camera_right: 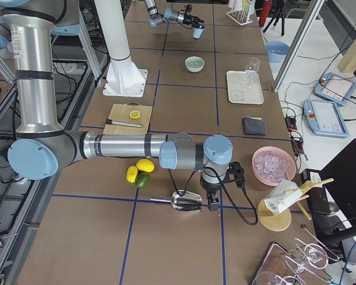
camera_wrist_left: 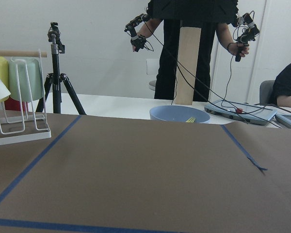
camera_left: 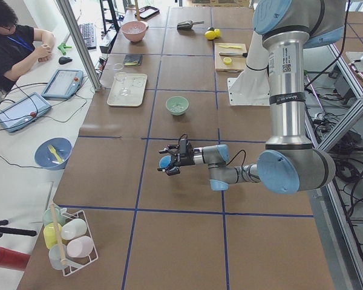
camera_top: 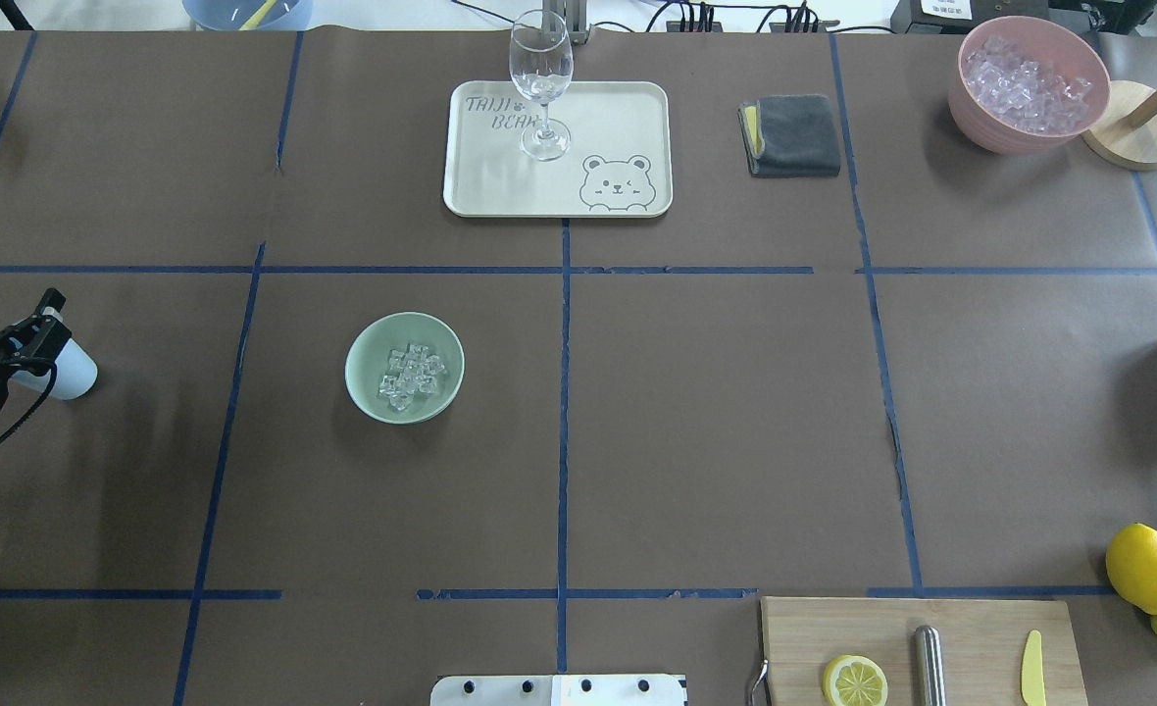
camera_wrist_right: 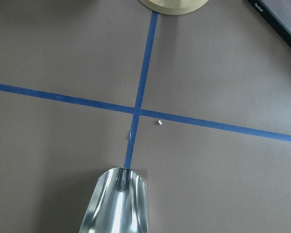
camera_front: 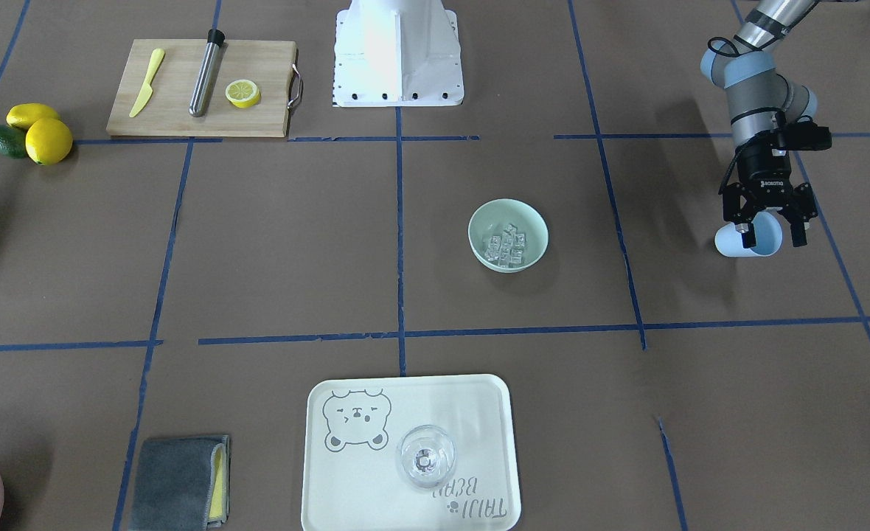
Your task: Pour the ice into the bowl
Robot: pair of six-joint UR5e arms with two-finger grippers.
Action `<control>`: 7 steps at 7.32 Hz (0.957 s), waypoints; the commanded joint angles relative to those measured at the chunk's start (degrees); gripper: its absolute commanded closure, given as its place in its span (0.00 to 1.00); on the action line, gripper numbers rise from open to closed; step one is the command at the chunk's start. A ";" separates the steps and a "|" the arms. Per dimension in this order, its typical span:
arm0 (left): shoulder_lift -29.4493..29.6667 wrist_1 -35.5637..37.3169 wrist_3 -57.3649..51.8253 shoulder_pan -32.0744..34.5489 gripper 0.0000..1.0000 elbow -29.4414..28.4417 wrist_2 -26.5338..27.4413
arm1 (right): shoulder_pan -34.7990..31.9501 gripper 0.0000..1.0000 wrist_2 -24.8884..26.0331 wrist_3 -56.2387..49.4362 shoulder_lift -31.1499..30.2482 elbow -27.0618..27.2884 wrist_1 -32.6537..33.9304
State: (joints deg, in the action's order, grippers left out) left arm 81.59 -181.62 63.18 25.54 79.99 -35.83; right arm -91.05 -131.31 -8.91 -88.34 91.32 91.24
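Note:
The mint-green bowl [camera_front: 532, 221] [camera_top: 368, 387] stands left of the table's middle and holds several clear ice cubes [camera_front: 505, 245] [camera_top: 410, 373]. My left gripper [camera_front: 772, 237] [camera_top: 10, 314] is low at the table's far left, lying about level. Its jaws are spread wide on either side of a light blue cup [camera_front: 730, 243] [camera_top: 74, 371] lying on its side. My right gripper [camera_right: 212, 205] points down over the bowl of a metal scoop [camera_wrist_right: 119, 204] [camera_right: 184, 202]. Its fingers are hidden, so I cannot tell their state.
A cream tray [camera_front: 346, 472] with a clear wine glass [camera_front: 425, 456] sits across from the robot base [camera_front: 398, 55]. A grey cloth [camera_front: 177, 483], a cutting board [camera_front: 177, 110] with tools, lemons [camera_front: 48, 140] and the pink container [camera_top: 1025, 83] stand around the edges.

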 commanded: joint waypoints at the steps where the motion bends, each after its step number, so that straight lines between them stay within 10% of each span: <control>1: -0.03 -2.42 -3.68 2.05 0.00 0.96 -0.55 | 0.00 0.00 0.00 0.21 0.10 0.00 -0.01; 4: -0.03 -2.43 -11.46 7.74 0.00 5.08 -10.25 | 0.00 0.00 -0.09 0.38 0.27 0.00 -0.01; 7: -0.03 -0.59 -30.51 26.68 0.00 7.11 -39.03 | 0.00 0.00 -0.09 0.38 0.19 0.18 -0.01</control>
State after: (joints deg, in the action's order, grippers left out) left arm 81.56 -183.35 40.42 44.20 86.63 -62.88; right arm -91.05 -131.39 -8.53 -88.09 91.41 91.23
